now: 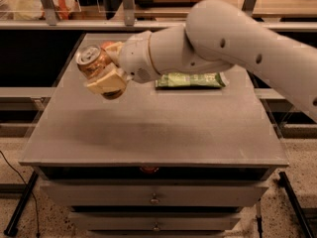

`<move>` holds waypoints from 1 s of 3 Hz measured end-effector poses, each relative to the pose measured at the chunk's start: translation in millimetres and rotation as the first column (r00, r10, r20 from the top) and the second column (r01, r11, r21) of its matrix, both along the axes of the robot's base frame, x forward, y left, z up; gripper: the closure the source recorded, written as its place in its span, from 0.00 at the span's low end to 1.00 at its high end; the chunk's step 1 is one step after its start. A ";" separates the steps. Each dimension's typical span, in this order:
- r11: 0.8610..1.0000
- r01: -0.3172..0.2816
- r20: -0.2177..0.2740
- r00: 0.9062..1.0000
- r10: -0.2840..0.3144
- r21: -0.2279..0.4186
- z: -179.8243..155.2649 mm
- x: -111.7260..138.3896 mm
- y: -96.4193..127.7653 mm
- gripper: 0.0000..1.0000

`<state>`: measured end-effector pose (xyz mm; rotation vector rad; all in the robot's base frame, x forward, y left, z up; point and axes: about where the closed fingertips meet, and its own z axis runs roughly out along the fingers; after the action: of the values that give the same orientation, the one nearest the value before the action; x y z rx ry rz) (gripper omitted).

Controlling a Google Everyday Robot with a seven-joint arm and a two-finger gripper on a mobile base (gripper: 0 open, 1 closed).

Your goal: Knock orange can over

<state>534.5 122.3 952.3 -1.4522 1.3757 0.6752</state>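
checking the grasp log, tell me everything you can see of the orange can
The orange can is a slim orange-gold metal drink can with a silver pull-tab top. It is tilted, with its top toward the upper left and its base lower right. It appears raised above the grey table, over the far left part. The end effector clamps it between cream fingers, one under its side. Its lettering cannot be made out.

A green packet (190, 80) lies on the grey table (148, 128), near the gripper (102, 74) above it.
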 end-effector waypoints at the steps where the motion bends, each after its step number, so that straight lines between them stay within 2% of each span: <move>1: 0.976 -0.013 -0.004 1.000 0.012 -0.217 4.2 -8.7 -2.8 1.00; 2: 0.902 -0.046 -0.097 0.995 0.004 -0.430 -27.8 -12.7 -8.2 1.00; 3: 0.770 -0.120 -0.181 0.983 0.007 -0.626 -72.2 -12.5 2.6 1.00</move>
<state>522.0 124.9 880.1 -2.0175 1.8042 0.3819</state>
